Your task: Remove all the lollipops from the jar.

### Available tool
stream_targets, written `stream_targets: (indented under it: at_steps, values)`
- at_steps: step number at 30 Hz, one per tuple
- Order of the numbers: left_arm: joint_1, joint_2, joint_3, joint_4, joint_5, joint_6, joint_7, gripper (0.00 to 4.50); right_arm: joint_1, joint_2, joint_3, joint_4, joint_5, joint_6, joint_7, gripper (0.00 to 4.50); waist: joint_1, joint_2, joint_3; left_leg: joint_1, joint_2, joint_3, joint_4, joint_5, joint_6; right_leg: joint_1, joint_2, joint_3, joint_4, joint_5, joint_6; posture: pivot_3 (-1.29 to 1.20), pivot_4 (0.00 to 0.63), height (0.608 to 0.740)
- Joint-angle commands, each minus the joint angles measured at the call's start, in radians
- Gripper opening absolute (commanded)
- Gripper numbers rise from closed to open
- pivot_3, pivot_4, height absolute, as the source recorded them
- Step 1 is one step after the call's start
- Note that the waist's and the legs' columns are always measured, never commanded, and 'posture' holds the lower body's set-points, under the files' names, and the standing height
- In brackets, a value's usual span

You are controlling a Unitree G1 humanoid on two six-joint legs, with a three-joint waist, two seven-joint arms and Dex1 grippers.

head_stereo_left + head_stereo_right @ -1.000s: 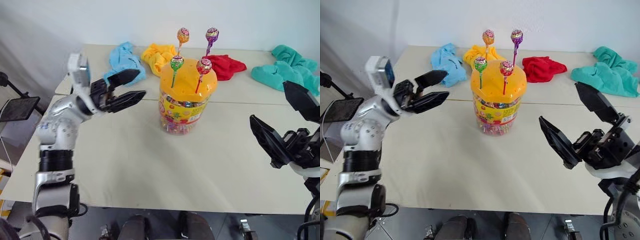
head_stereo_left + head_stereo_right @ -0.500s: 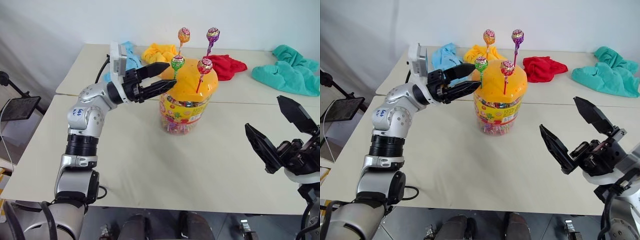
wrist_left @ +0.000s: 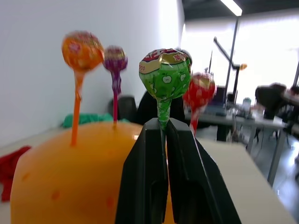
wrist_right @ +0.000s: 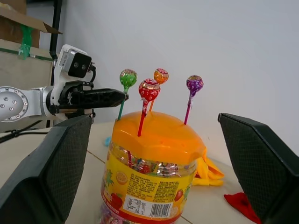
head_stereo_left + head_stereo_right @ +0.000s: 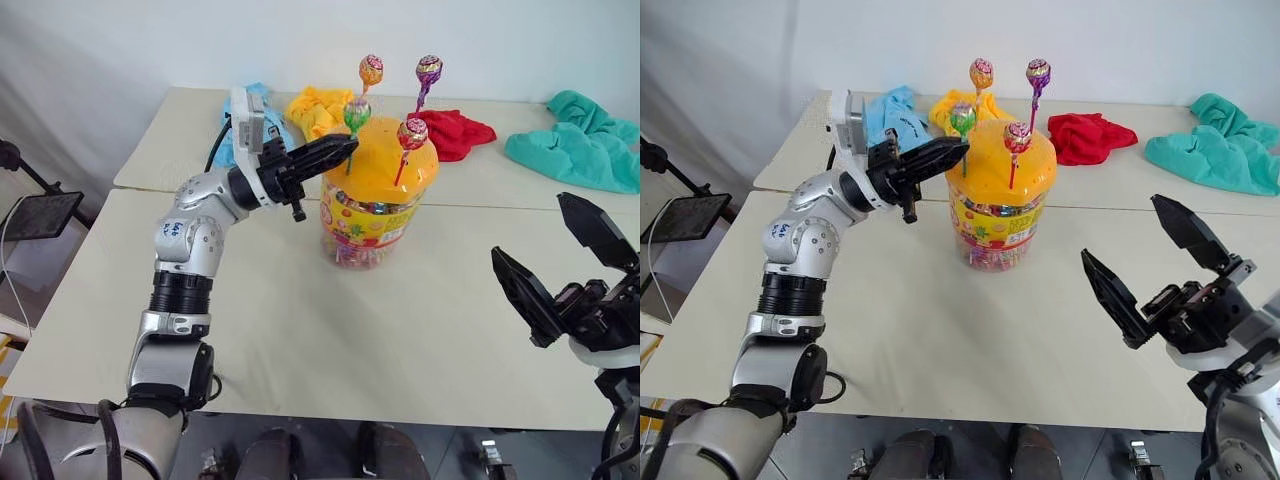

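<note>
The jar (image 5: 372, 218) is clear plastic with a yellow label and a domed orange lid (image 5: 388, 165). It stands mid-table. Several lollipops stick up from the lid: orange (image 5: 371, 70), purple (image 5: 429, 68), green (image 5: 357, 112) and red (image 5: 412, 131). My left gripper (image 5: 343, 149) reaches in from the left and is shut on the green lollipop's stick just under its head (image 3: 164, 74), fingers (image 3: 148, 158) pinched together. My right gripper (image 5: 528, 224) hangs open, apart from the jar, to its right and nearer the table's front.
Crumpled cloths lie along the back of the table: blue (image 5: 232, 128), yellow (image 5: 314, 108), red (image 5: 456, 133) and teal (image 5: 578, 146). A seam crosses the table behind the jar. A dark tablet on a stand (image 5: 35, 216) sits off the table's left edge.
My left gripper swung right toward the jar and closed on the green lollipop's stick. The right gripper stays wide open and near where it was.
</note>
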Motion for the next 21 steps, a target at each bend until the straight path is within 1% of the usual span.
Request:
stream_targets:
  at_steps: [1,2,5,7,8,9,10,11,12,13,14,15,17,19,21]
  values:
    - [-0.05,-0.019,0.12,-0.003,-0.129,0.026,0.055,0.04,-0.046,-0.034,0.009,-0.007,0.05,0.004,0.02,4.5,-0.001,0.0,0.0,0.0,0.0,0.0,0.0,0.0,0.0,0.0,0.0,0.0,0.0,0.0,0.0,0.0,0.15,0.74]
    - [-0.054,-0.019,0.142,0.003,-0.147,0.035,0.071,0.04,-0.061,-0.051,0.014,-0.001,0.066,0.013,0.035,4.5,-0.002,0.0,0.0,0.0,0.0,0.0,0.0,0.0,0.0,0.0,0.0,0.0,0.0,0.0,0.0,0.0,0.15,0.74]
    - [-0.046,0.027,0.217,0.035,-0.179,0.068,0.132,0.04,-0.125,-0.129,0.037,0.035,0.132,0.056,0.127,4.5,-0.007,0.0,0.0,0.001,0.0,0.0,0.0,0.0,0.0,0.0,0.0,0.001,0.001,0.0,0.0,0.0,0.15,0.74]
    - [0.024,0.12,0.214,0.009,-0.124,0.089,0.142,0.04,-0.152,-0.193,0.065,0.075,0.143,0.079,0.244,4.5,-0.01,-0.001,0.0,0.001,0.0,0.0,0.0,0.0,0.0,0.0,0.0,0.0,0.001,0.0,0.0,0.0,0.15,0.74]
    - [0.079,0.214,0.173,-0.016,-0.063,0.196,0.203,0.04,-0.159,-0.217,0.088,0.097,0.14,0.087,0.307,4.5,-0.013,-0.001,0.0,0.002,0.0,0.0,0.0,0.0,0.0,0.0,0.0,0.0,0.002,0.0,0.0,0.0,0.15,0.74]
    - [0.161,0.325,0.12,-0.057,0.019,0.266,0.231,0.04,-0.15,-0.247,0.116,0.119,0.127,0.091,0.389,4.5,-0.021,-0.002,0.001,0.002,0.0,0.0,-0.001,0.0,0.0,0.0,0.0,0.0,0.002,0.0,0.0,0.0,0.15,0.74]
    - [0.24,0.403,0.108,-0.11,0.046,0.313,0.239,0.04,-0.136,-0.267,0.138,0.138,0.109,0.086,0.461,4.5,-0.029,-0.002,0.001,0.002,0.001,-0.001,-0.002,0.0,0.0,0.0,0.001,0.0,0.001,0.0,0.0,0.0,0.15,0.74]
    - [0.294,0.454,0.103,-0.151,0.053,0.339,0.242,0.04,-0.128,-0.28,0.153,0.153,0.096,0.08,0.512,4.5,-0.03,-0.002,0.001,0.003,0.001,0.0,-0.004,0.0,0.0,0.0,0.002,0.0,0.001,0.0,0.0,0.0,0.15,0.74]
    - [0.357,0.498,0.12,-0.203,0.028,0.397,0.245,0.04,-0.124,-0.283,0.159,0.174,0.101,0.082,0.539,4.5,-0.027,-0.003,0.002,0.003,0.001,0.0,-0.005,0.0,0.0,0.0,0.002,0.0,0.001,0.0,0.0,0.0,0.15,0.74]
    - [0.394,0.52,0.135,-0.241,0.003,0.447,0.256,0.04,-0.122,-0.281,0.157,0.188,0.107,0.084,0.554,4.5,-0.025,-0.005,0.003,0.001,0.002,-0.002,-0.004,0.0,0.0,-0.001,0.002,-0.001,0.0,0.0,0.0,0.0,0.15,0.74]
    - [0.417,0.534,0.143,-0.267,-0.011,0.483,0.267,0.04,-0.123,-0.278,0.155,0.198,0.112,0.086,0.563,4.5,-0.009,-0.007,0.005,-0.001,0.006,-0.003,-0.003,0.0,0.0,-0.001,0.001,-0.001,0.0,0.0,0.0,0.0,0.15,0.74]
    - [0.512,0.578,0.156,-0.329,0.001,0.534,0.275,0.04,-0.139,-0.264,0.163,0.215,0.112,0.087,0.557,4.5,0.0,-0.009,0.006,-0.003,0.005,-0.005,0.0,0.0,0.0,-0.001,0.0,-0.001,0.0,0.0,0.0,0.0,0.15,0.74]
    - [0.688,0.639,0.175,-0.432,0.04,0.561,0.272,0.04,-0.152,-0.248,0.17,0.236,0.11,0.091,0.558,4.5,0.0,-0.011,0.006,-0.003,0.005,-0.006,0.002,0.0,0.0,0.001,-0.001,0.0,-0.001,0.0,0.0,0.0,0.15,0.74]
    - [0.794,0.655,0.191,-0.503,0.054,0.561,0.288,0.04,-0.153,-0.243,0.174,0.251,0.097,0.09,0.573,4.5,-0.002,-0.01,0.007,0.0,0.004,-0.005,0.001,-0.002,0.0,0.002,-0.004,0.001,-0.001,0.0,0.0,0.0,0.15,0.74]
    - [0.844,0.634,0.211,-0.544,0.032,0.573,0.305,0.04,-0.156,-0.238,0.176,0.269,0.083,0.087,0.579,4.5,0.006,-0.008,0.008,0.0,0.003,-0.006,0.0,-0.002,0.0,0.002,-0.005,0.002,-0.001,0.0,0.0,0.0,0.15,0.74]
